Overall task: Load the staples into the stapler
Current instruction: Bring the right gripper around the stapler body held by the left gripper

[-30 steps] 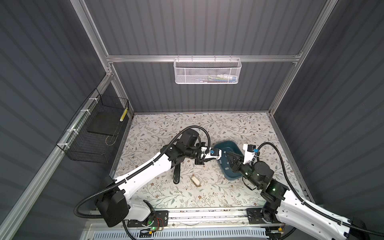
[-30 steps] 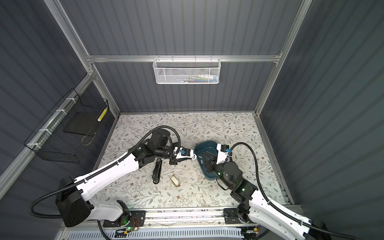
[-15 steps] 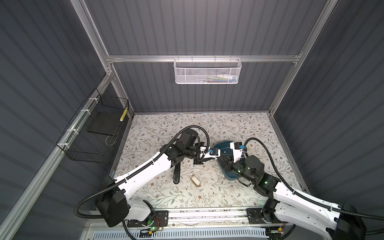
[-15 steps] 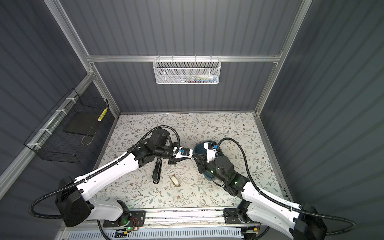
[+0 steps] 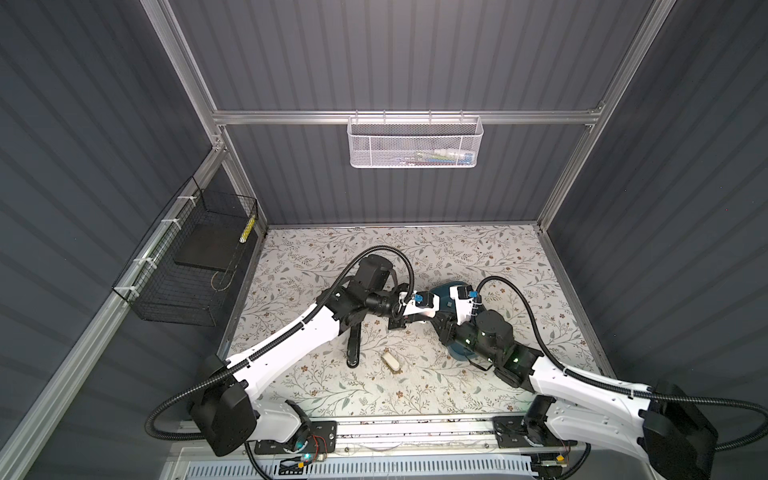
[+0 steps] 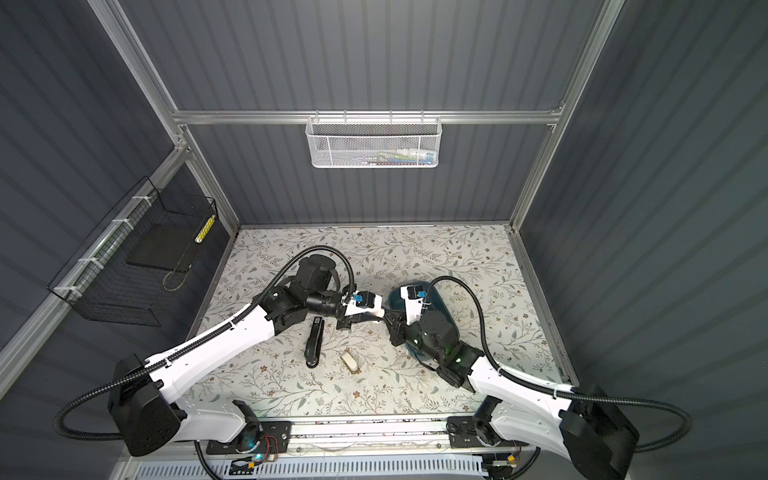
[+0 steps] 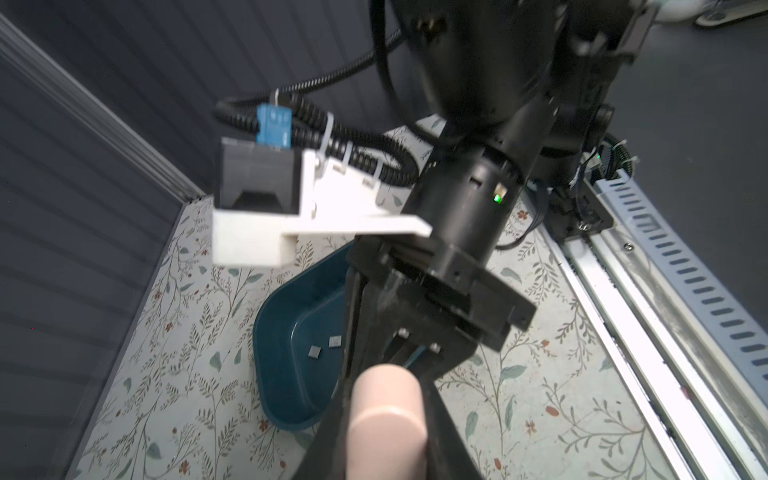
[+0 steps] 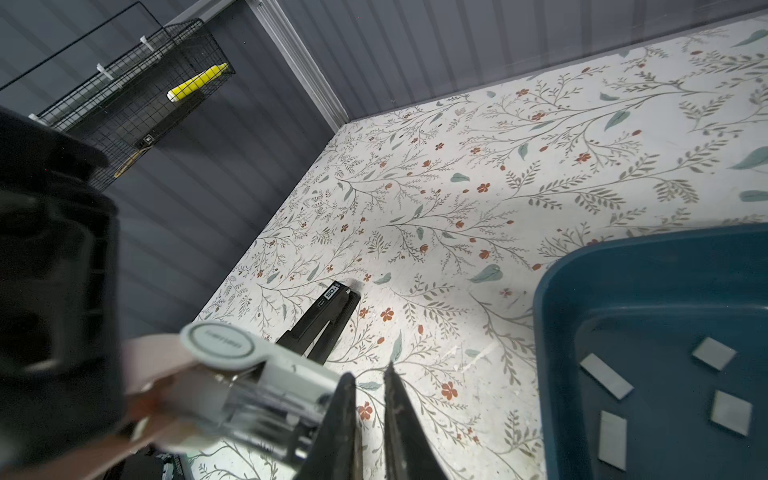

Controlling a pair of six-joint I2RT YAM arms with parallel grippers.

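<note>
You see silver-grey staples [image 8: 604,376] in a dark teal tray [image 8: 557,332], a pale pink stapler [image 7: 386,415], a black stapler [image 8: 328,316], and a leaf-and-flower patterned tabletop [image 8: 457,187].

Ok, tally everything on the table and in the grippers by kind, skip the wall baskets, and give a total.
staple strips, all in the tray: 4
staplers: 2 (black stapler lying on the table, light stapler held up)
blue tray: 1
small cream object, too small to identify: 1
Total: 8
</note>
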